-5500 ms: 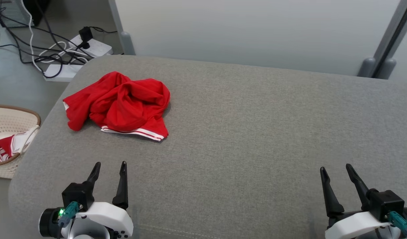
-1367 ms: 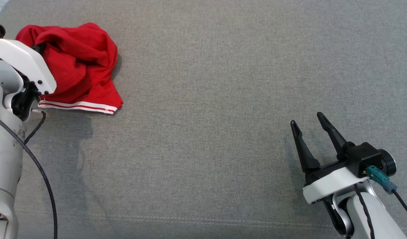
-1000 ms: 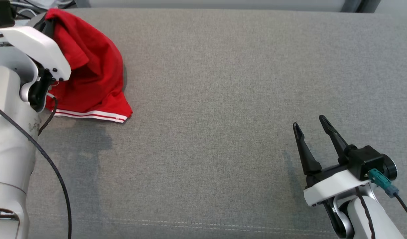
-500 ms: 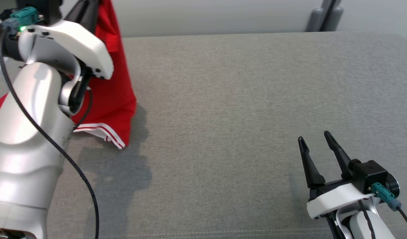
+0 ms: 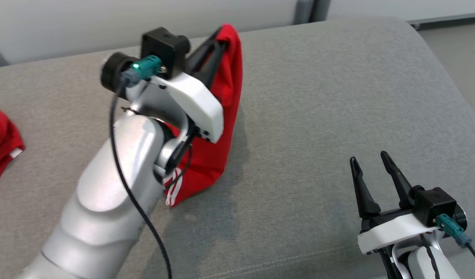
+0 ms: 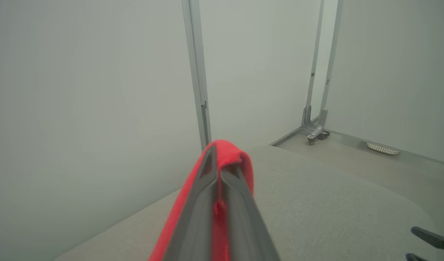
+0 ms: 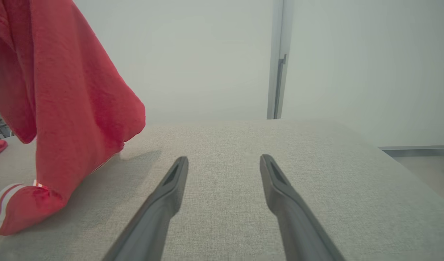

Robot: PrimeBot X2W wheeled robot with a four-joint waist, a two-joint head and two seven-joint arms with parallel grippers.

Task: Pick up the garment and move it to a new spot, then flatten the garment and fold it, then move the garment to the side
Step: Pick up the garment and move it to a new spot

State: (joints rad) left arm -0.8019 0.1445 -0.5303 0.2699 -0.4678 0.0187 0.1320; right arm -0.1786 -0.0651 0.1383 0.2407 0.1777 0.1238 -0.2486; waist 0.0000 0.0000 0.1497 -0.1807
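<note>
We find no text, label, brand, number or sign that we can read on anything here
</note>
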